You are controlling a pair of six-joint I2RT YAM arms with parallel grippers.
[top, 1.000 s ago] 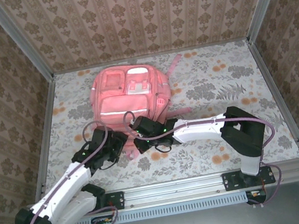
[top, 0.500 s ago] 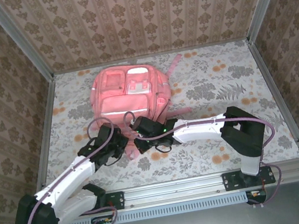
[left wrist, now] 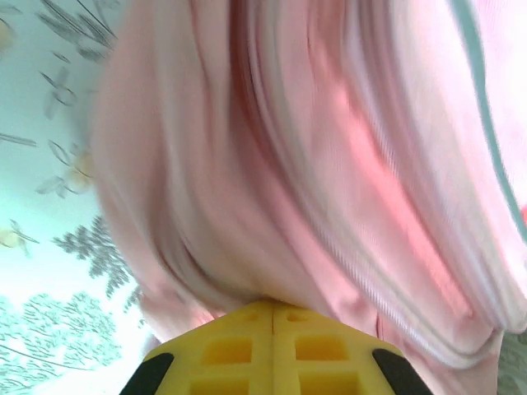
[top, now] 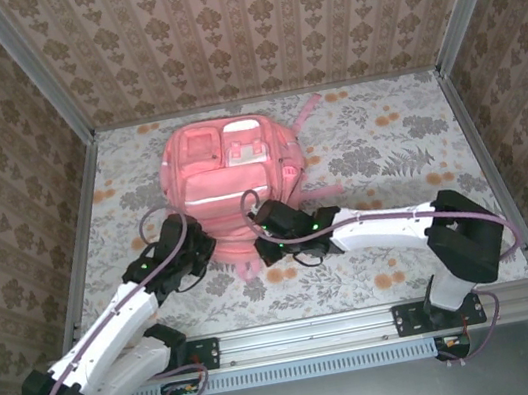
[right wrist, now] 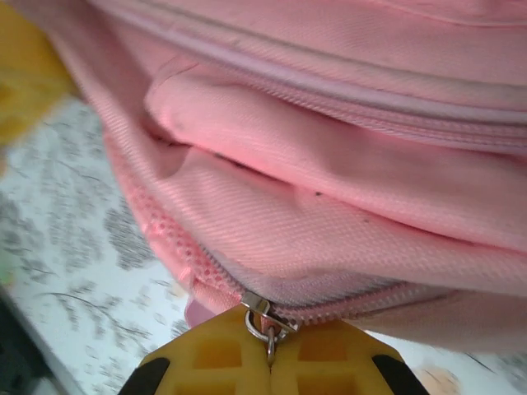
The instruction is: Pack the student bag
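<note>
While pinched, student bag [top: 229, 168] between jaws.

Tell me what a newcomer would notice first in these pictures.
The big pink student bag lies flat at the middle of the flower-patterned table, dwarfing all else. Both arms reach in to its near edge. The left gripper is shut on a fold of its pink fabric, and the right gripper pinches the metal zip pull at the bag's near seam.
</note>
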